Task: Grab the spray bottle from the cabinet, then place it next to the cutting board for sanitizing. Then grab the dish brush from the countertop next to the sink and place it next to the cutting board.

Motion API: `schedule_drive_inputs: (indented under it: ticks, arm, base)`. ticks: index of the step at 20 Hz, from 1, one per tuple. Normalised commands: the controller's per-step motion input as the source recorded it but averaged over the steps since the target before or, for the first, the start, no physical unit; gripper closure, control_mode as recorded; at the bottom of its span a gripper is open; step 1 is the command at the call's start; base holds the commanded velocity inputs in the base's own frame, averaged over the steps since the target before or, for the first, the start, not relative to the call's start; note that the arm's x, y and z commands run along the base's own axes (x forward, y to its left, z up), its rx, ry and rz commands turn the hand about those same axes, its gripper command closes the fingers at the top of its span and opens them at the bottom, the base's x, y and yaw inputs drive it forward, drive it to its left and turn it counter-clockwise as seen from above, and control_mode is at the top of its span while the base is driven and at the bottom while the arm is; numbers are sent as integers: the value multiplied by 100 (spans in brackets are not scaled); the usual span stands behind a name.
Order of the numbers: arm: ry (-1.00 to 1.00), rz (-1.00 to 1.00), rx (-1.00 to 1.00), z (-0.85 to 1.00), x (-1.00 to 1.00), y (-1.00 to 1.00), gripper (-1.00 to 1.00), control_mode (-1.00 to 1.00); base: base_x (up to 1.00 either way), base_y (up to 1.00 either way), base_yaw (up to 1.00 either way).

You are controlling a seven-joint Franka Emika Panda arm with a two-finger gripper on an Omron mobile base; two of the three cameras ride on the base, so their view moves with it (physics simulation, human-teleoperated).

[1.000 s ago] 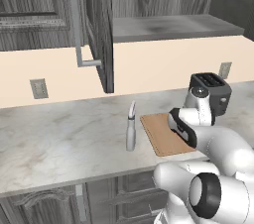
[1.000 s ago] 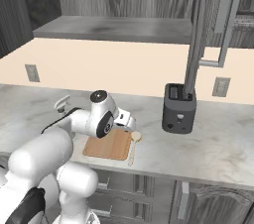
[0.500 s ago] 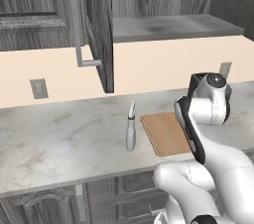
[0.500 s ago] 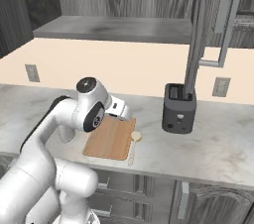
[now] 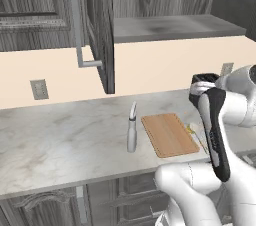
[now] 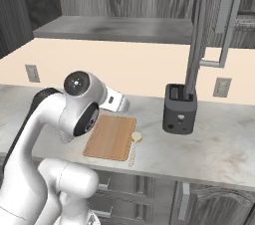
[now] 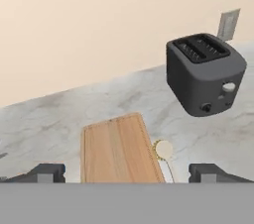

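A simulated kitchen counter seen from a robot arm's cameras. The claw (image 7: 126, 172) hangs above the countertop (image 7: 59, 114) with its two dark fingertips (image 7: 45, 172) spread wide apart and nothing between them.

Directly ahead of the claw, between its fingertips, lies the cutting board (image 7: 119, 149), flat and wooden. Touching the board's edge on the claw's right side lies the dish brush (image 7: 163, 151), its round yellow head further from the claw and its thin cream handle running back toward it. Further off to the right stands a dark toaster (image 7: 204, 73). In the left base view the spray bottle (image 5: 132, 129) stands upright just beside the board's other long edge, and the cabinet (image 5: 100, 25) door hangs open above.

The brush looks light and stiff, with a smooth, narrow handle that could slip or roll. The mid-handle seems the best place to pinch, since the bristles would give.
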Motion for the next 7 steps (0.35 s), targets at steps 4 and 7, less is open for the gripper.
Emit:
schedule_drive_inputs:
  ticks: [4,7]
  arm:
    - [-14,-1,6,93,-45,8,-100,-100]
    - [-12,-1,3,93,-63,8,-100,-100]
  base:
    - [0,0,0]
    - [0,0,0]
